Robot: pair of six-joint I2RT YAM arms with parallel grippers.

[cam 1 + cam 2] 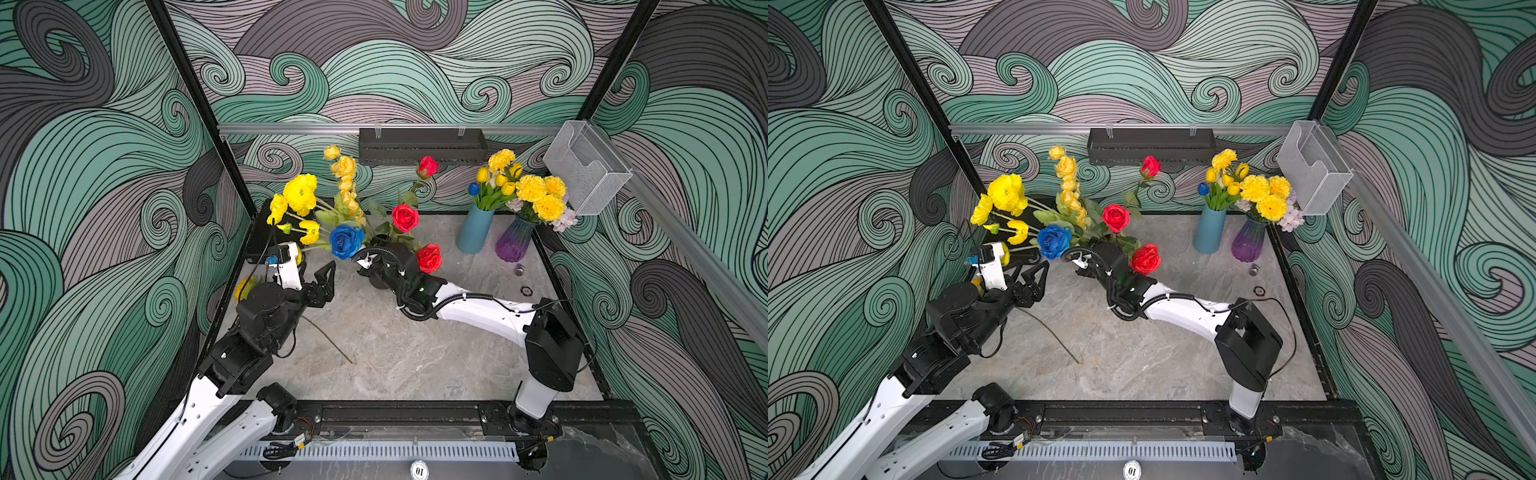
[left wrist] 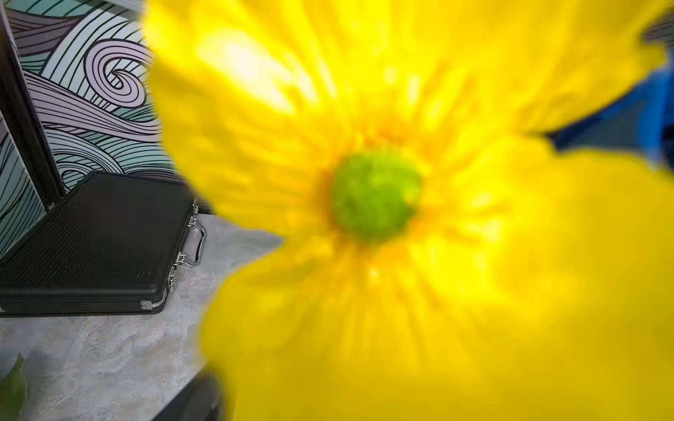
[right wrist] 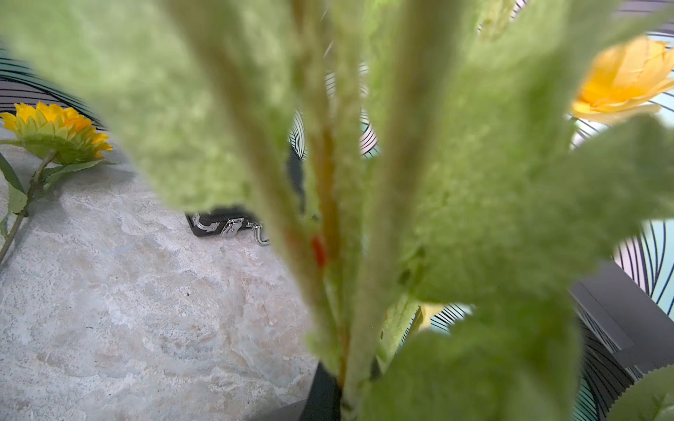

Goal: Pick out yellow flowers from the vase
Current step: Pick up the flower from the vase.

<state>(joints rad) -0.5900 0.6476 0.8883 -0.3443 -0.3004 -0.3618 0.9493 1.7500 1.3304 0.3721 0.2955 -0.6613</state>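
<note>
— Where do the yellow flowers stand against the hands?

— The big bunch, yellow flowers (image 1: 300,193) mixed with a blue rose (image 1: 345,241) and red roses (image 1: 405,217), stands in a dark vase (image 3: 321,393) about mid-worktop and leans left and far. The right hand (image 1: 362,259) sits among the stems (image 3: 321,164) by the vase mouth, beneath the blue rose. It is closed tight; whether a stem is pinched in it I cannot tell, for its wrist view is all blurred green stalks.

— And the left hand?

— The left hand (image 1: 326,282) hangs with its jaws wide, holding nothing, just left of the blue rose and nearer than the yellow heads. One yellow bloom (image 2: 375,193) fills most of that arm's wrist view, right up close. A sunflower (image 1: 245,287) lies flat at the worktop's left edge beside the left arm (image 1: 266,316), its thin stem (image 1: 328,338) running near and right.

— The surroundings?

— Three sides are closed by walls (image 1: 83,166) of green and grey swirls. The worktop (image 1: 395,357) is grey marble. A black case (image 2: 91,248) lies far left. Far right, a blue vase (image 1: 473,230) holds yellow tulips (image 1: 505,183); a purple vase (image 1: 513,243) just beside it holds yellow pompoms (image 1: 536,195). A black tray (image 1: 422,147) hangs on the far wall, a mesh basket (image 1: 586,166) at the far right corner. A small metal piece (image 1: 519,270) and a dark ring (image 1: 527,291) lie near the purple vase.
</note>
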